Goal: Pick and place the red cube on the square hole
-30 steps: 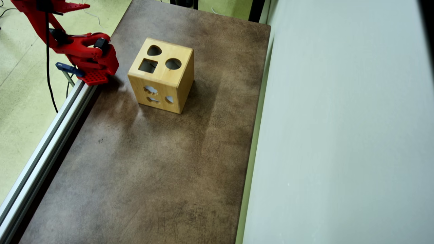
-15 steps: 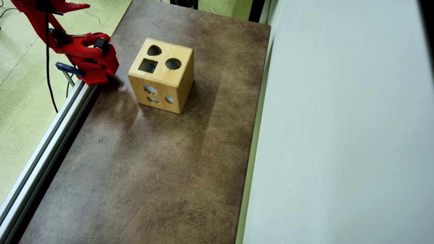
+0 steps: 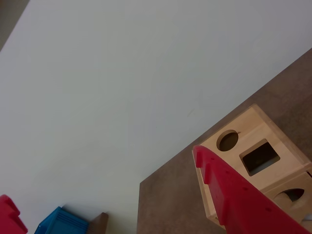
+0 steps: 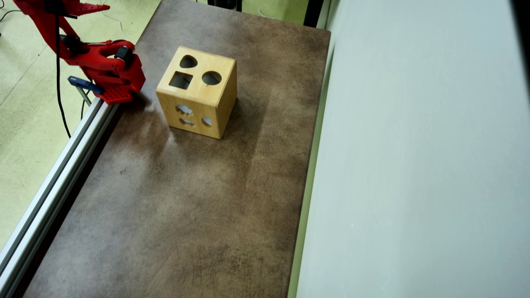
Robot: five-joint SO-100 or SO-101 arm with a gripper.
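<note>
Red cube, the small bright block we must move, shows in neither view, so its place relative to our fingers cannot be told. Our red plastic gripper sits folded at the brown tabletop's ten o'clock edge. The fingers stand wide. The light wooden box stands at about three o'clock from it, well apart, its dark square hole facing up and seemingly empty. We judge the task either finished or unstarted; we should locate the cube first.
</note>
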